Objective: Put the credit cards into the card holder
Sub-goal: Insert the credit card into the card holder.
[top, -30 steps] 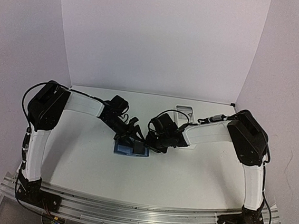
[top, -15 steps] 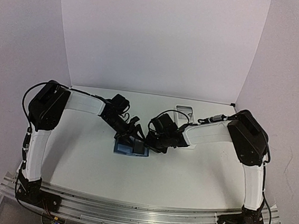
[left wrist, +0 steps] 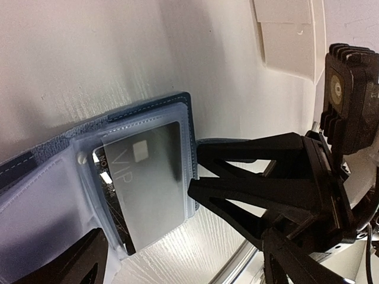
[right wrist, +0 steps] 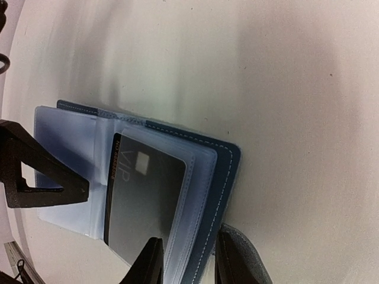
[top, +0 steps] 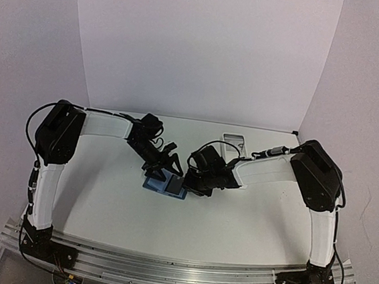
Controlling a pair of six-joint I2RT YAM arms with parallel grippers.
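We see the white table (top: pixel 103 201) with a long white tray (top: pixel 233 143) at its far edge. The blue card holder (top: pixel 165 185) lies open near the middle — the right gripper (top: pixel 190 181) is slightly open at its cover edge, and the left gripper (top: pixel 162 165) is spread wide over it, holding nothing. A grey credit card (right wrist: pixel 145 195) marked VIP sits inside a clear sleeve.
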